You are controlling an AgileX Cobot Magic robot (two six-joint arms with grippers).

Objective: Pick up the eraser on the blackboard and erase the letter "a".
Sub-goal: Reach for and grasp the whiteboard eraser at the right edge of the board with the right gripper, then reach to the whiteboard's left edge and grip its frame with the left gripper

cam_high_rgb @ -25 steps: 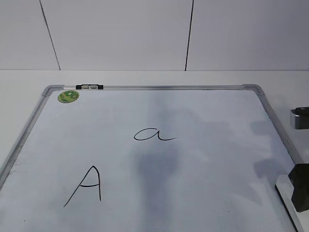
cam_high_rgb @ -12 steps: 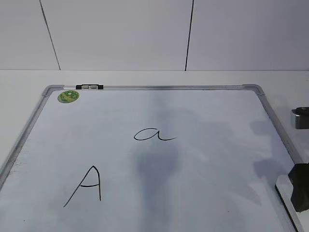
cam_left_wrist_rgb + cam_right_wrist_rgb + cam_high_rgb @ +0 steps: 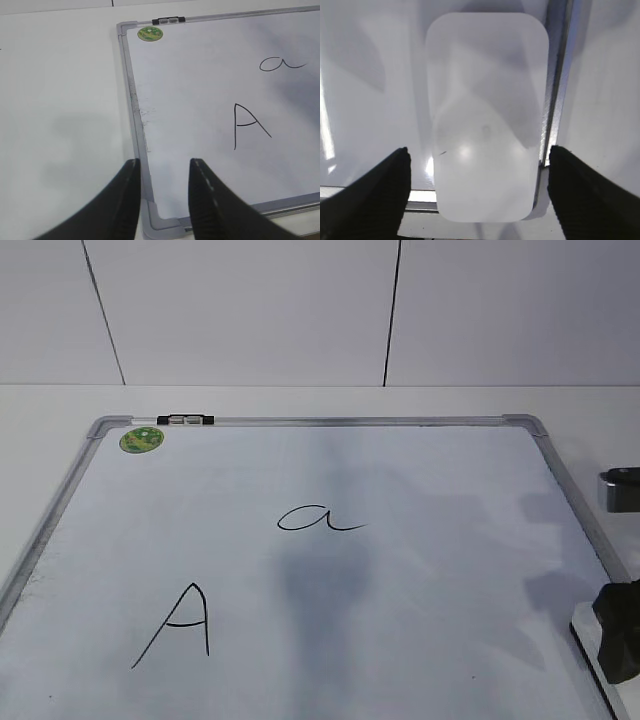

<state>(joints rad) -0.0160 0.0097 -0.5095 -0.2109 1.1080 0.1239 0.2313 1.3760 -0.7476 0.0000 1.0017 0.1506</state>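
The whiteboard (image 3: 430, 540) lies flat on the white table. The letter "a" (image 3: 318, 519) is near its middle, with a larger capital "A" (image 3: 178, 625) at the lower left. The eraser (image 3: 487, 115), a white rounded block, lies on the board by its frame (image 3: 555, 75). My right gripper (image 3: 479, 165) is open, one finger on each side of the eraser, not touching it. In the exterior view it (image 3: 620, 632) is a dark shape at the board's right edge. My left gripper (image 3: 162, 167) is open and empty over the board's corner; the "a" (image 3: 280, 63) is far from it.
A green round sticker (image 3: 141, 440) and a small black clip (image 3: 185, 420) sit at the board's far left corner. A grey part (image 3: 621, 490) shows at the right edge. White table (image 3: 60, 100) lies left of the board.
In the exterior view my right gripper and the grey part above it have sunk a little lower at the right edge. The board and letters have not moved.
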